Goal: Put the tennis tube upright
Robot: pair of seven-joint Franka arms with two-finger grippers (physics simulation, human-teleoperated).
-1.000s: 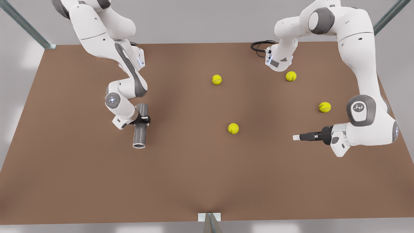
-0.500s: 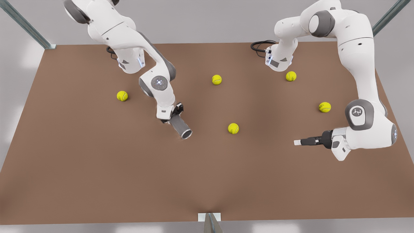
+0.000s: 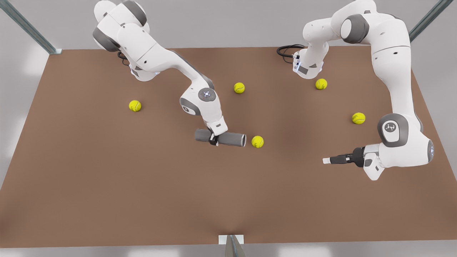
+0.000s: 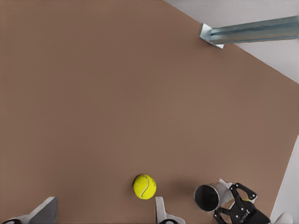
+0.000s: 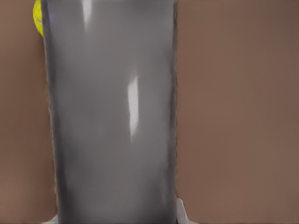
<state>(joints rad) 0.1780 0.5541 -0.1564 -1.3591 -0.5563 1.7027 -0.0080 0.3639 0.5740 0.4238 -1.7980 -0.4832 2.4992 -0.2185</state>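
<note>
1. Nearest the camera in the front view, the left tool (image 3: 325, 161) hangs over the bench (image 3: 107, 200) toward the front view's right. It lies almost level and points to the front view's left. This arm waits. Its own wrist view shows its two fingers (image 4: 160, 210) set well apart with nothing between them.
2. A little farther back, near the middle of the bench, the tube (image 3: 232, 139) lies on its side. It runs across the front view and is not upright. Its lighter rimmed end points to the front view's right. Whether it rests on the bench or hangs just above it, I cannot tell.
3. The right tool (image 3: 214, 138) reaches down from the arm on the front view's left and is clamped around the tube near its middle. In the right wrist view the grey wall of the tube (image 5: 112, 116) stands close before the lens, with a fingertip (image 5: 183, 212) beside it.
4. The nearest ball (image 3: 257, 141) sits just beside the tube's rimmed end, apart from it. The left wrist view shows that ball (image 4: 144, 186) with the tube's open mouth (image 4: 207, 197) close by.
5. Farther back, a second ball (image 3: 358, 118) lies toward the front view's right, well in from the edge of the bench, and a third ball (image 3: 135, 105) lies well to the left.
6. Farthest off, a fourth ball (image 3: 239, 87) and a fifth ball (image 3: 321, 84) lie well apart near the arm bases.
</note>
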